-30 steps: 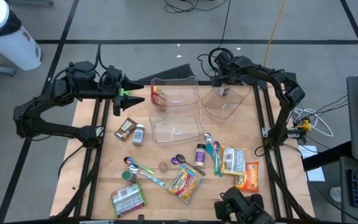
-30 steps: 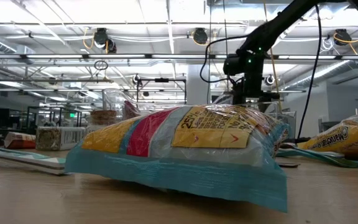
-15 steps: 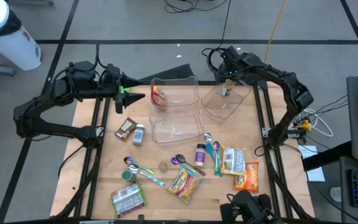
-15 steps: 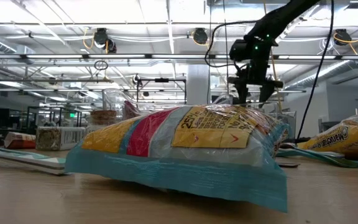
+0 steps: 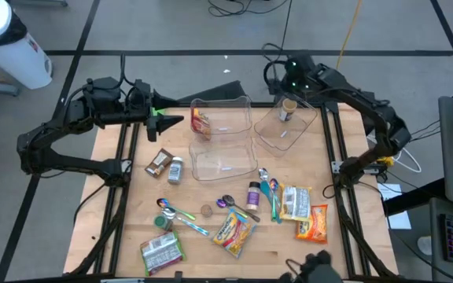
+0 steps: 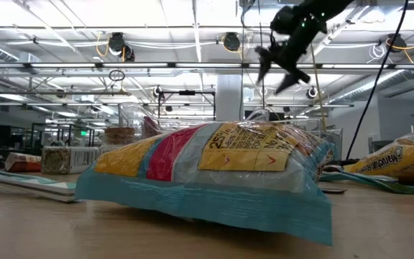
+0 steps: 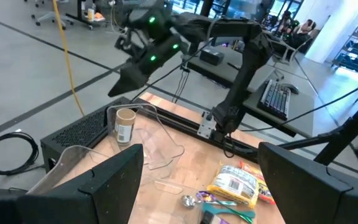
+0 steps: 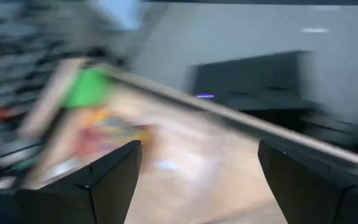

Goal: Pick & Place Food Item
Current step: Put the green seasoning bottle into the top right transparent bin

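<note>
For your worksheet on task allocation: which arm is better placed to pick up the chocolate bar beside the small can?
Probably left. The left end effector hovers open near the chocolate bar; the right end effector is raised beyond the far container.

1. The snack bag (image 6: 207,180) lying closest in the low view shows "25" on its yellow panel; the rest is illegible.
2. The yellow packet (image 6: 401,162) at the right edge reads roughly "Manuf...", partly cut off.

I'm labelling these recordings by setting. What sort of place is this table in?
Probably a large open robotics lab or industrial workspace. The low view shows a high ceiling with exposed pipes and ducts; the left wrist view shows a desk with a keyboard; cables trail across the tiled floor in the high view.
</note>
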{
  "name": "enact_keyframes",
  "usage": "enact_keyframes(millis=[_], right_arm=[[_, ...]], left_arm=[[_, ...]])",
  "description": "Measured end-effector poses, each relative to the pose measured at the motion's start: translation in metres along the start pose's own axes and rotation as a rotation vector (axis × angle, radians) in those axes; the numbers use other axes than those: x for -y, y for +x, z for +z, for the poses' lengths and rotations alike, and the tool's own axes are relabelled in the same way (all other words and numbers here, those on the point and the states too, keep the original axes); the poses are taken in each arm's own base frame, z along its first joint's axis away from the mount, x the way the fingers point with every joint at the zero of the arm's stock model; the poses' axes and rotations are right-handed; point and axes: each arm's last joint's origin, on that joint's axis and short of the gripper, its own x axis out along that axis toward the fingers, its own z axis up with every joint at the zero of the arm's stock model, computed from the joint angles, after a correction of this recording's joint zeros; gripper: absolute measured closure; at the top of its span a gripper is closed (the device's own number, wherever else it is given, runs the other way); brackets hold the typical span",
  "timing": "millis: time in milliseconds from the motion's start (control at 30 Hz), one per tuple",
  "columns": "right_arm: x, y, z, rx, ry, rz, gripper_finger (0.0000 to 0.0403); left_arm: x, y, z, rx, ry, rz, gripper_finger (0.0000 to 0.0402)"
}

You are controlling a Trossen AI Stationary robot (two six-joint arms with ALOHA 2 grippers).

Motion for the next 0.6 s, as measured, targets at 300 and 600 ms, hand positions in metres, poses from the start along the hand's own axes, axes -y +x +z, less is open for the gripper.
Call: enact_keyframes(millis=[300,600], right_arm=[[-0.087,-0.023,-0.022,0.01,-0.184,0.577,0.009],[-0.173,-0.058,-0.07,0.155,-0.459,0.958,0.009]], left_arm=[[0.0,0.0,0.0,0.001,0.0,0.0,0.0078],[0.0,0.0,0.0,0.001,0.0,0.0,0.0078]])
